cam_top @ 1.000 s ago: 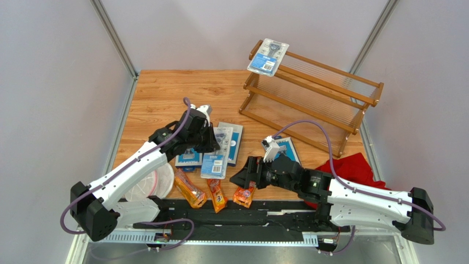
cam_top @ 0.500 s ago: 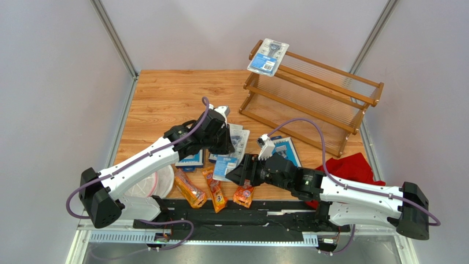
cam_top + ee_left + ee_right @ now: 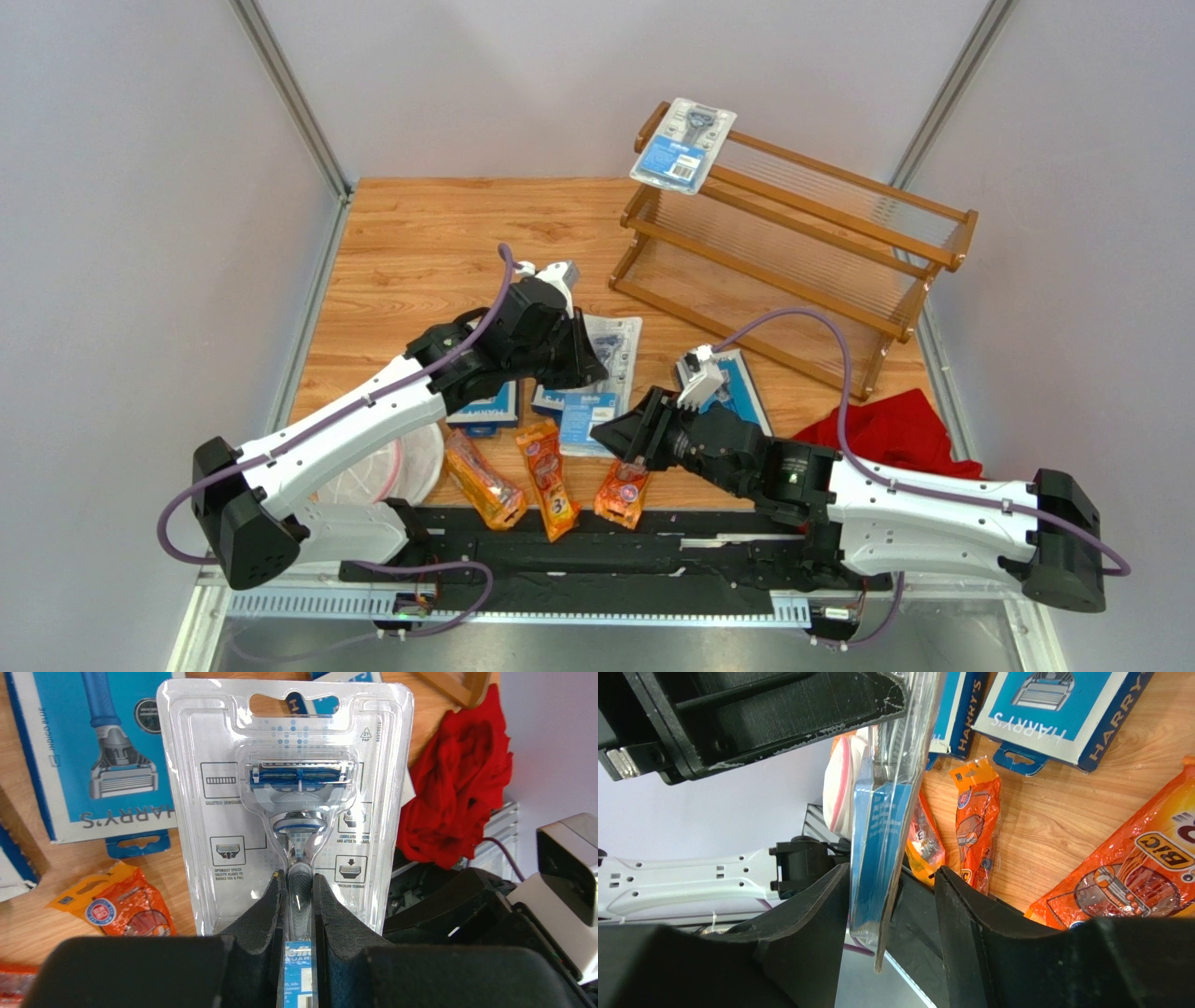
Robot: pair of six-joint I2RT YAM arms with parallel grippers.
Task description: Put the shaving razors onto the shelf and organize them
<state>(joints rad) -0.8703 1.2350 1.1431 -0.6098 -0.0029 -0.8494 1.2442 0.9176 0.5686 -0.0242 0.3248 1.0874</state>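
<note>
So the clear plastic blister-pack razor hangs mid-air between the arms, its length running crosswise to the left gripper, which is clamped on its handle end, arm reaching forward. The right gripper straddles its edge, fingers apart.

clear plastic blister pack with blue-headed razor, clamped at the handle by black left gripper, flat blue cardboard razor box upper left, orange plastic bag below it, crumpled red cloth right
</note>
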